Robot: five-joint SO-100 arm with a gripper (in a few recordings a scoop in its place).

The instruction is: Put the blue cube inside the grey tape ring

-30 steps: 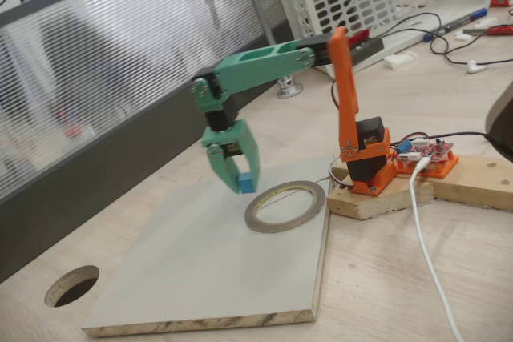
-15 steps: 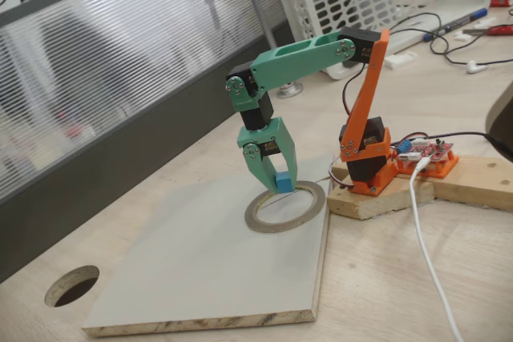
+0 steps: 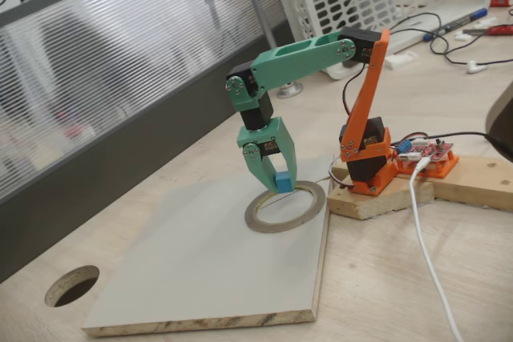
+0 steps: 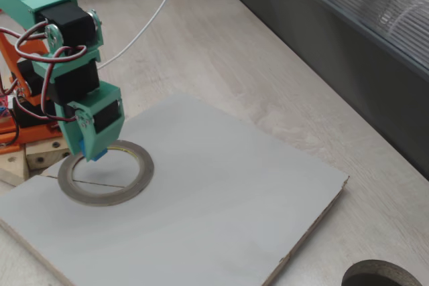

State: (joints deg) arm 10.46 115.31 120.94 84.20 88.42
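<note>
While the green gripper (image 3: 279,184) is pinching the blue cube (image 3: 283,182) just above the far rim of the grey tape ring (image 3: 285,207) on the grey board (image 3: 200,266), carrying looks nearly done, with lowering and releasing remaining.

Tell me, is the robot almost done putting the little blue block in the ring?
Nearly. Picking up is done: the gripper is shut on the blue cube and holds it just over the grey tape ring, near its far rim. Left to do: lower it, open the jaws and let the cube rest on the grey board inside the ring.
</note>
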